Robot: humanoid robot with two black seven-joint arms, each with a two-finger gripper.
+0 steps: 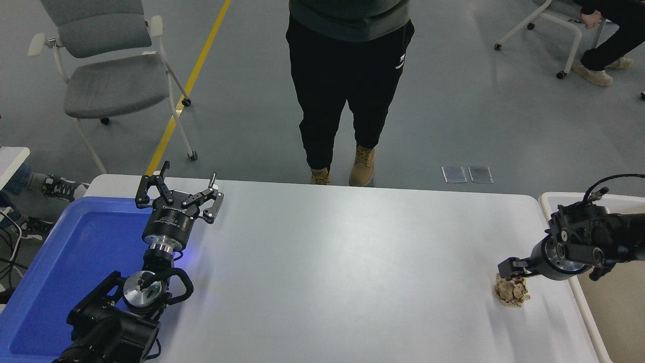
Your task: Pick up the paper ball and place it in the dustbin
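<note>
**Right hand down at the paper ball, grasp not yet made**

The paper ball [512,292] sits on the white tabletop [342,272] near its right edge, just beside the dustbin [612,302]. The right hand [513,268] touches the ball's top; I cannot tell how wide it stands. Next, I'd say, it must close firmly, then lift and carry rightward over the rim. The left hand [180,194], parked by the blue tray [75,242], is spread wide.

I see the white worktop [327,262] carrying the paper ball [512,293] near its right edge, well apart from the blue tray [65,262] at its left end
</note>
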